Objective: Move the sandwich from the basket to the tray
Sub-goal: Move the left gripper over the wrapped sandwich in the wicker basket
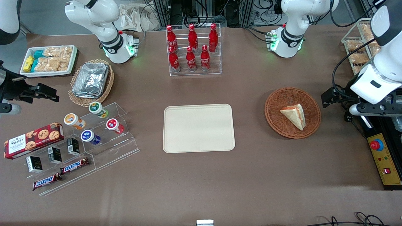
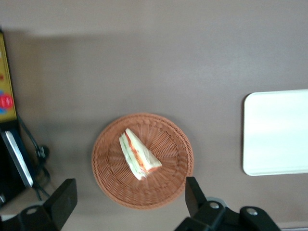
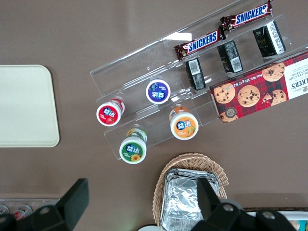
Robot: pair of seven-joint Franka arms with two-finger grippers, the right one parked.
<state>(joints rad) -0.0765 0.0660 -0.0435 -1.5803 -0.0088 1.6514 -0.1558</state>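
The sandwich (image 1: 294, 115) is a white bread wedge with orange, pink and green layers. It lies in the round reddish-brown wicker basket (image 1: 274, 103). The cream-beige tray (image 1: 198, 128) lies flat on the table beside the basket, toward the parked arm's end. My left gripper (image 1: 329, 96) hangs above the table just off the basket's rim, toward the working arm's end. In the left wrist view the gripper (image 2: 127, 199) is open wide and empty, well above the basket (image 2: 168, 185), with the sandwich (image 2: 138, 155) lying clear of both fingers and the tray (image 2: 276, 132) off to one side.
A clear rack of red bottles (image 1: 192, 47) stands farther from the front camera than the tray. A yellow control box (image 1: 384, 163) lies at the working arm's table edge. A wire rack of snack bags (image 1: 356, 47), a stepped acrylic display (image 1: 94, 141) and a tan basket of foil packs (image 1: 91, 80) also stand on the table.
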